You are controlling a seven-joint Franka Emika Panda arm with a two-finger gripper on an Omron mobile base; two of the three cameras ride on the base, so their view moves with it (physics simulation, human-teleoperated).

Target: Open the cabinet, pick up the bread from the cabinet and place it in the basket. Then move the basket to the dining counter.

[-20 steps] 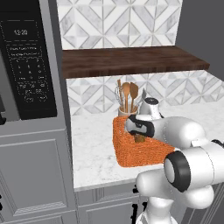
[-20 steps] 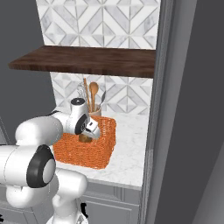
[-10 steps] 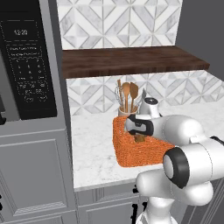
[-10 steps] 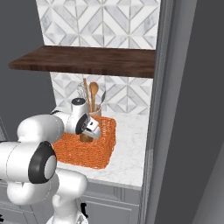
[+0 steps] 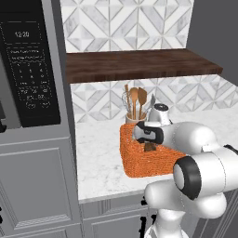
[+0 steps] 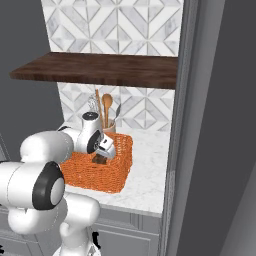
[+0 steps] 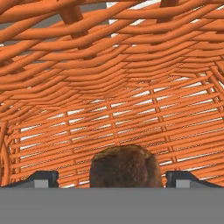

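Observation:
The orange wicker basket (image 5: 137,166) (image 6: 114,176) stands on the white worktop below the cabinet's dark brown shelf board (image 5: 139,66) (image 6: 100,70). The cabinet's grey door panel (image 6: 200,130) stands swung open at the right. My gripper (image 5: 149,146) (image 6: 100,159) (image 7: 112,178) reaches down inside the basket. In the hand view the golden-brown bread (image 7: 124,166) lies on the woven floor (image 7: 113,87) between my fingertips (image 7: 42,178). A gap shows on each side of it, so the jaws stand open. The dining counter is out of view.
A black microwave (image 5: 28,69) sits in the tall grey unit at the left. A holder with wooden spoons (image 5: 135,104) (image 6: 105,112) stands right behind the basket against the tiled wall. The white worktop (image 5: 95,158) (image 6: 150,172) extends on both sides, with grey lower cupboards (image 5: 42,186) beneath.
The hand stays low in the basket at almost the same spot. The jaws have widened off the bread, which now rests on the basket floor.

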